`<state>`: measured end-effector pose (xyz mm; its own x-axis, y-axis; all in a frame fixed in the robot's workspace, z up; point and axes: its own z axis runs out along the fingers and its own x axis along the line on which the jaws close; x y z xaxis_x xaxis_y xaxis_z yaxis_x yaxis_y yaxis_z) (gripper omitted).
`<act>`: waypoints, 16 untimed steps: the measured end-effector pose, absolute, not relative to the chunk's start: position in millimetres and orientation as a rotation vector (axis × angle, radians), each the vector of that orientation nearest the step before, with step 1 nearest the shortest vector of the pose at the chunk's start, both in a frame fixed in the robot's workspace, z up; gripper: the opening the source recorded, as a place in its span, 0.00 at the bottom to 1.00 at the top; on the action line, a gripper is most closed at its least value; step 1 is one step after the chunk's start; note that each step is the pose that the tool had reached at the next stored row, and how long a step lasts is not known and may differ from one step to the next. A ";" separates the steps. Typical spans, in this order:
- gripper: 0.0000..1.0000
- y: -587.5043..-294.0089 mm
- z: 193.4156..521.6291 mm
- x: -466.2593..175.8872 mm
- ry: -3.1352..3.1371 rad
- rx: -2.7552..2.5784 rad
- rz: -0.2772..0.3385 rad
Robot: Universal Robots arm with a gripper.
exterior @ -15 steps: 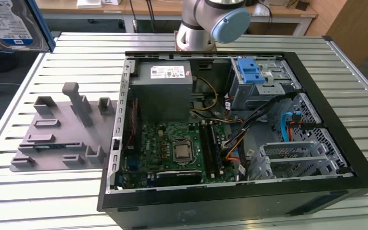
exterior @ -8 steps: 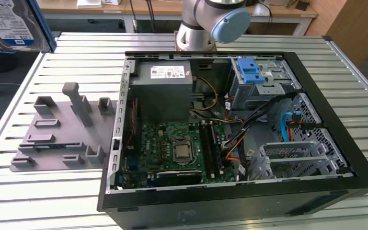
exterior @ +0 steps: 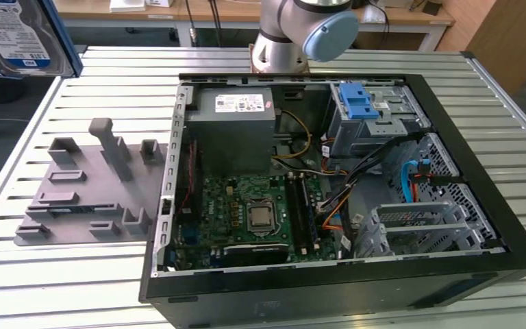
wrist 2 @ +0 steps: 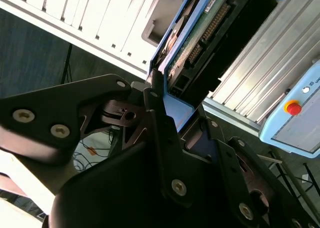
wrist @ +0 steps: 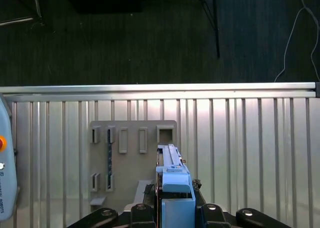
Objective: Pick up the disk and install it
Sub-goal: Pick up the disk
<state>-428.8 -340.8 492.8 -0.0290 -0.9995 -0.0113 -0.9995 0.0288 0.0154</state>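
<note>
The disk point(exterior: 24, 34), silver with a blue-and-white label and a blue plastic frame, hangs high above the table's far corner at the exterior view's left. In the second wrist view the disk point(wrist 2: 196, 35) shows its green circuit board side, and my gripper point(wrist 2: 175, 113) is shut on its blue frame. The first wrist view has the disk point(wrist: 173, 180) edge-on between the black fingers point(wrist: 144, 214) of my gripper point(wrist: 176, 212), above the grey holder plate point(wrist: 131, 160).
An open computer case point(exterior: 336, 192) lies on the slatted metal table point(exterior: 71, 281), with a metal drive cage and blue latch point(exterior: 359, 106) at its far corner. The grey holder plate point(exterior: 90, 188) lies beside the case. The arm's base point(exterior: 290, 34) stands behind the case.
</note>
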 end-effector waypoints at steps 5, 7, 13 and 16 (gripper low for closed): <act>0.36 -346.9 492.8 -423.1 -2.251 2.187 -0.030; 0.36 -348.8 492.8 -419.9 -2.251 2.187 -0.030; 0.36 -352.6 492.8 -408.3 -2.251 2.187 -0.030; 0.36 -354.3 492.7 -401.7 -2.251 2.187 -0.030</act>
